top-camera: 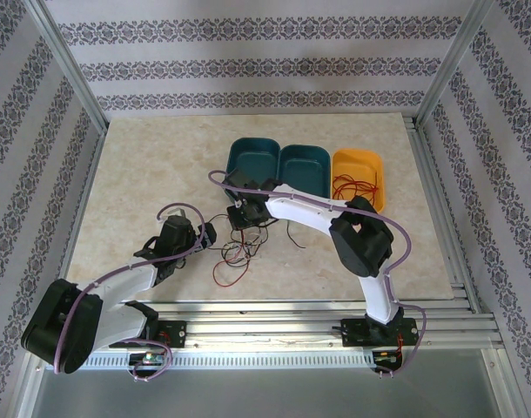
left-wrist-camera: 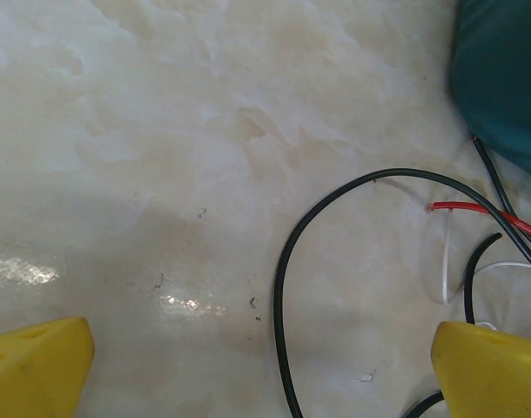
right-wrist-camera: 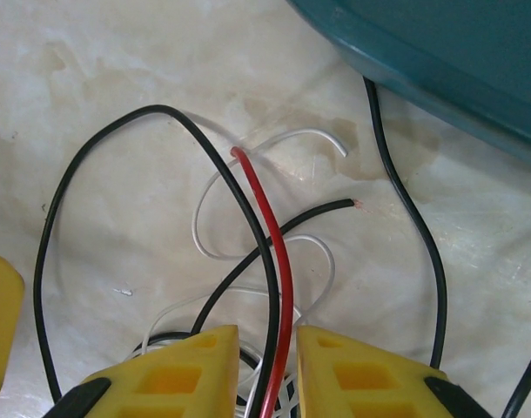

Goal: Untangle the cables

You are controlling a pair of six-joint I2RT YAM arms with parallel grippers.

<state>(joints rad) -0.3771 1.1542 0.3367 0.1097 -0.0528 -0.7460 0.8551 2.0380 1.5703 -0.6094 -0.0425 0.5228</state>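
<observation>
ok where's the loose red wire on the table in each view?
Top: red wire just below the right pincer in the picture, likely the same one.
Left wrist: red wire at the right edge, mid-height.
Right wrist: red wire at centre, running between the fingers.
Landmark: teal bin.

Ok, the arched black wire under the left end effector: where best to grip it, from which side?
I would take the black wire by its long straight leg, from above: there it lies flat and alone on the table; past the arch it meets the red wire.
</observation>
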